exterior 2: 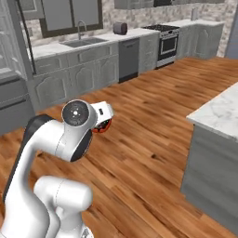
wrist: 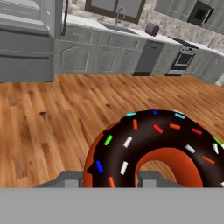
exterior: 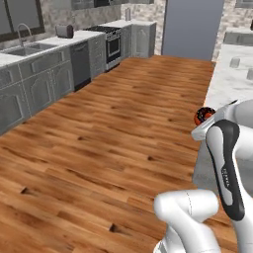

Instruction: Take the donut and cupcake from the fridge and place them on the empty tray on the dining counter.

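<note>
My gripper is shut on the donut, a ring with dark chocolate icing and coloured sprinkles that hangs over the wooden floor. The donut peeks out from behind my forearm, just off the edge of the dining counter. From the other side the donut shows under my white hand, and the dining counter lies to the right. The grey fridge with its black handle stands at the far left, and its drawers show in the hand view. The cupcake and the tray are out of view.
Grey wall cabinets with a sink, a dishwasher, a stove and a toaster run along the back. Open wooden floor lies between them and the island. Small grey items sit on the marble top.
</note>
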